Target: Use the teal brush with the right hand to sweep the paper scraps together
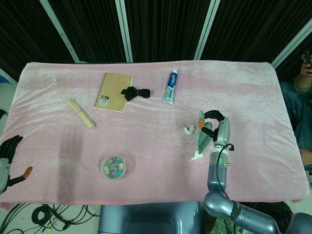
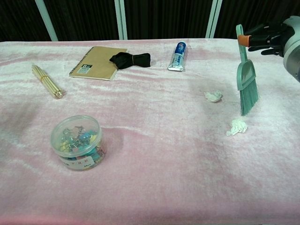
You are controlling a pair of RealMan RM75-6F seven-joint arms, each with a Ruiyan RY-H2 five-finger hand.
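Note:
My right hand [image 2: 274, 37] [image 1: 216, 123] grips the handle of the teal brush [image 2: 245, 79] [image 1: 201, 135], which hangs bristles-down above the pink cloth. One white paper scrap [image 2: 213, 96] [image 1: 188, 129] lies left of the bristles. A second scrap [image 2: 236, 126] [image 1: 196, 156] lies on the cloth just below the bristle tips, apart from them. My left hand [image 1: 7, 158] hovers over the table's left edge, fingers spread and holding nothing.
A clear tub of binder clips [image 2: 77, 142] sits front left. A bundle of wooden sticks [image 2: 46, 80], a brown notebook [image 2: 97, 63], a black bow [image 2: 130, 59] and a toothpaste tube [image 2: 177, 56] lie along the far half of the cloth.

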